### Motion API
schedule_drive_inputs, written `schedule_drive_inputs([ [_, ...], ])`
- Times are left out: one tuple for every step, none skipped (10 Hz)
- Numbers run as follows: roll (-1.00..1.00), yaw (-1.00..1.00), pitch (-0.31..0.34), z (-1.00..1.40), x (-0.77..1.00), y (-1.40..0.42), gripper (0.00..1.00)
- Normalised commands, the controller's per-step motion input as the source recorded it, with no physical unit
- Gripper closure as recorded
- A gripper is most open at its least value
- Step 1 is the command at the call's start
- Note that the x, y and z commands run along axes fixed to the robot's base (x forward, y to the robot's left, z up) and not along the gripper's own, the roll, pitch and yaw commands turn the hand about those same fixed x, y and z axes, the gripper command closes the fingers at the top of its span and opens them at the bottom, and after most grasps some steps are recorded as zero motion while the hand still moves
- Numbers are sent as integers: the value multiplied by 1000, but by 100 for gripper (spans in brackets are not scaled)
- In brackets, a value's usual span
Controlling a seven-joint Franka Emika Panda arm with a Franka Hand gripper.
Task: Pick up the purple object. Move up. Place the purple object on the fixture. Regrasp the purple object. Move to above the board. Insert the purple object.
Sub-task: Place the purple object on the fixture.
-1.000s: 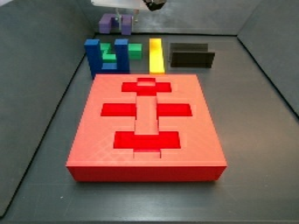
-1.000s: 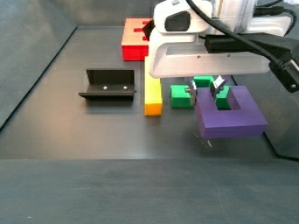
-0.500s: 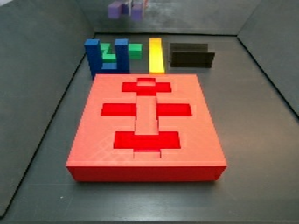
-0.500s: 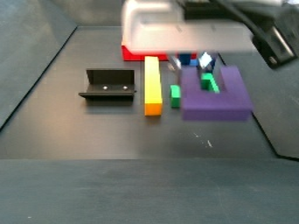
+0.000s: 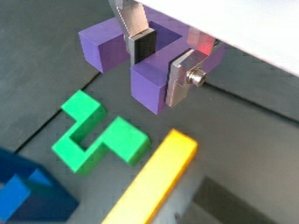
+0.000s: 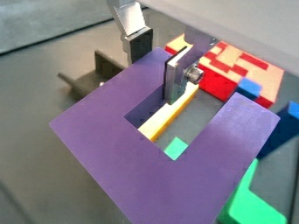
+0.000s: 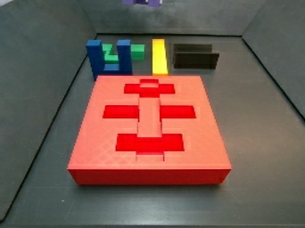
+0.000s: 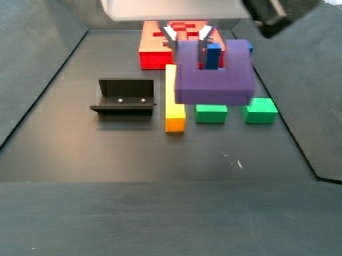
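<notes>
- On the dark floor, a yellow bar (image 8: 174,98), a green piece (image 8: 235,110) and a blue U-block (image 7: 95,55) are seen near the far end of the red board (image 7: 152,134); in a side view the green piece lies behind the blue block.
- The black fixture (image 8: 126,98) is set on the floor just beside the yellow bar, apart from the board.
- Nothing is seen between the lifted block and the pieces under it.
- The purple block (image 8: 214,78) is held in the air, clear of the floor; in a wrist view (image 5: 146,57) the green piece and yellow bar are seen well below it.
- The hand (image 5: 162,59) is clamped on one prong of the block: one silver finger (image 6: 135,42) lies in the notch, the mate on the prong's outer face.
- The block is held flat, with its broad face roughly level.
- In a wrist view (image 6: 163,162) the notch is seen open toward the board.
- In a side view only a blurred purple patch (image 7: 145,3) is seen at the top edge.
</notes>
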Motion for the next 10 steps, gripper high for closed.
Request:
schedule_drive_inputs([
  [-300, -43, 0, 97, 1000, -360, 100],
  [-300, -29, 6, 123, 1000, -374, 100],
  [-257, 0, 37, 100, 1000, -391, 100],
  [-314, 0, 60, 51, 1000, -337, 100],
  [-434, -6, 91, 0, 1000, -280, 100],
  [-517, -26, 111, 0, 1000, -234, 100],
  [-551, -31, 131, 0, 1000, -231, 100],
  [-574, -40, 120, 0, 1000, -240, 100],
  [-563, -31, 131, 0, 1000, -237, 100],
  [-569, -34, 123, 0, 1000, -240, 100],
])
